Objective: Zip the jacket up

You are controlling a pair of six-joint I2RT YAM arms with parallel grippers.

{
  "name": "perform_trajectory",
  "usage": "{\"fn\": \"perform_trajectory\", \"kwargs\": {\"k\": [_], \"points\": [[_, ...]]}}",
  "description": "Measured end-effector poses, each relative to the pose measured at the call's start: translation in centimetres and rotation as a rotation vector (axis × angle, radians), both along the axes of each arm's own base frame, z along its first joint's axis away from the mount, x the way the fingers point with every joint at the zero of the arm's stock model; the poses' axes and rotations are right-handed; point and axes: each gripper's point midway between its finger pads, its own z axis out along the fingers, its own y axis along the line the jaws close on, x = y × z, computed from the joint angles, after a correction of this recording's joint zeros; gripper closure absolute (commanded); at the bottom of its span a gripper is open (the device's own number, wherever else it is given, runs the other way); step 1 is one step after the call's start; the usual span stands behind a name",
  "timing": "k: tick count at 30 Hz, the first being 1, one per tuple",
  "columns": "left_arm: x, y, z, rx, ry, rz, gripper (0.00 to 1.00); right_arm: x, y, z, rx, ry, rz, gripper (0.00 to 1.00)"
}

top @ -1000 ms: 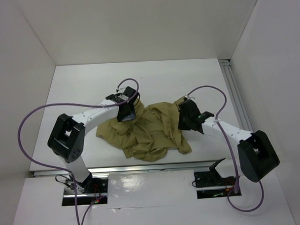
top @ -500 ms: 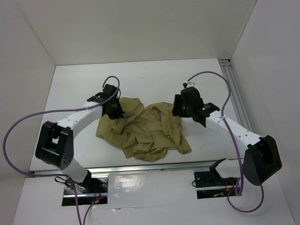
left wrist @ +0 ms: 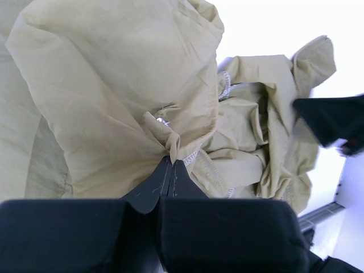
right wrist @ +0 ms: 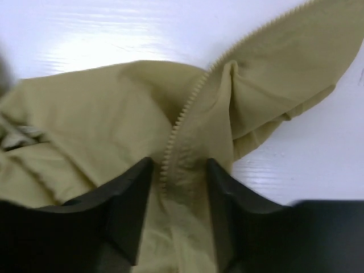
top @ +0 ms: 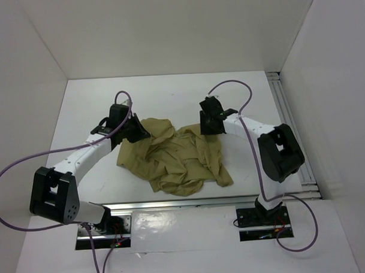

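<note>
The olive-tan jacket [top: 174, 155] lies crumpled in the middle of the white table [top: 85, 110]. At its far left corner my left gripper [top: 136, 131] is shut on a pinched fold of the jacket [left wrist: 114, 85], the fingertips [left wrist: 172, 161] pressed together with cloth bunching out of them. At the far right edge my right gripper [top: 210, 125] stands open. In the right wrist view its fingers [right wrist: 135, 190] straddle a fold of the jacket [right wrist: 96, 119] that carries a row of zipper teeth [right wrist: 183, 111], and the gripper [right wrist: 177, 170] has cloth between its jaws.
A metal rail [top: 290, 124] runs along the table's right side and another [top: 185, 202] along the near edge. White walls enclose the back and both sides. Purple cables [top: 27, 160] loop off each arm. The right gripper's black body [left wrist: 335, 122] shows past the jacket in the left wrist view.
The right arm swung toward the far side. The left gripper shut on the jacket's far left corner and shifted left. The right gripper moved from the jacket's right side to its far right edge.
</note>
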Motion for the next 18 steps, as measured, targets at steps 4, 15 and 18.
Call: {"fn": "perform_trajectory", "kwargs": {"k": [4,15,18], "points": [[0.2,-0.2,0.3,-0.029,-0.002,-0.001,1.0,-0.3,-1.0,-1.4,-0.06,0.031,-0.025,0.79],[1.3,-2.2,0.2,-0.14,0.005,-0.036,1.0,0.3,-0.7,6.3,0.011,-0.149,-0.058,1.0],[2.0,-3.1,0.8,-0.201,-0.013,-0.051,1.0,-0.3,0.9,10.2,0.069,-0.229,-0.018,1.0]]}}
